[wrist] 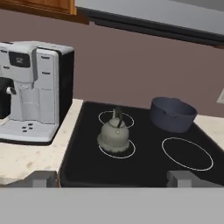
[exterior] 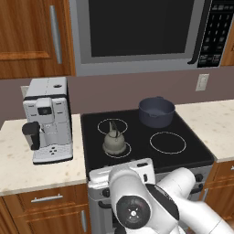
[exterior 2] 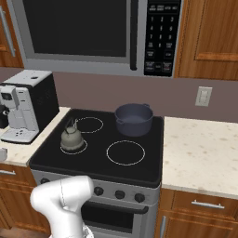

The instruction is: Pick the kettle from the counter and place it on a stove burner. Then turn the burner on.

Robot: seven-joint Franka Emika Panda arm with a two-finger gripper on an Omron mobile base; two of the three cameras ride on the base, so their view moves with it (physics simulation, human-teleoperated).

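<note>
The grey-olive kettle (exterior: 114,142) (exterior 2: 71,138) (wrist: 115,135) stands upright on the front-left stove burner (exterior: 128,148) (exterior 2: 82,149) (wrist: 127,153), a small white ring on the black glass cooktop. The ring's centre is hidden under the kettle. The beige counter (exterior: 27,169) (exterior 2: 200,153) (wrist: 30,157) runs along both sides of the stove. My gripper (wrist: 113,179) is open, low and in front of the stove, well short of the kettle, with nothing between its fingers.
A dark blue-grey pot (exterior: 156,112) (exterior 2: 134,119) (wrist: 172,114) sits at the cooktop's back right. A larger ring (exterior: 167,142) (exterior 2: 125,152) marks the front right. A coffee machine (exterior: 48,119) (exterior 2: 25,107) stands on the left counter. Knobs (exterior 2: 119,194) line the stove front, microwave (exterior: 137,32) above.
</note>
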